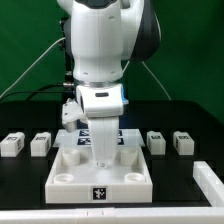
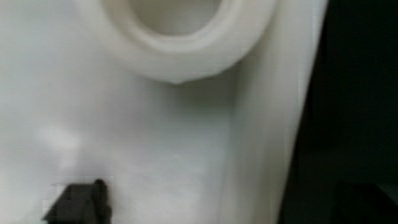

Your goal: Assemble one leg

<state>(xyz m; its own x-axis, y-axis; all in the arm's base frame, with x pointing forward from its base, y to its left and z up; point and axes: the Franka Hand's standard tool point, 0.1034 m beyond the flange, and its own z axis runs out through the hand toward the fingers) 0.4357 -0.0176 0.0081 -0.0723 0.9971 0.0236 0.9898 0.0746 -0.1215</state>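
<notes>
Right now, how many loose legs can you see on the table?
4 legs: two side by side at the exterior view's left, two at its right. The arm may hide others.

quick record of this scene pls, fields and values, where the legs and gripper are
gripper: down low at the white panel; open; whether starting to close cannot be told
white panel: flat on the table, round sockets at its corners
socket: empty, close up in the wrist view
legs: four, loose on the table; two at the exterior view's left, two at its right
legs fitted: none seen
</notes>
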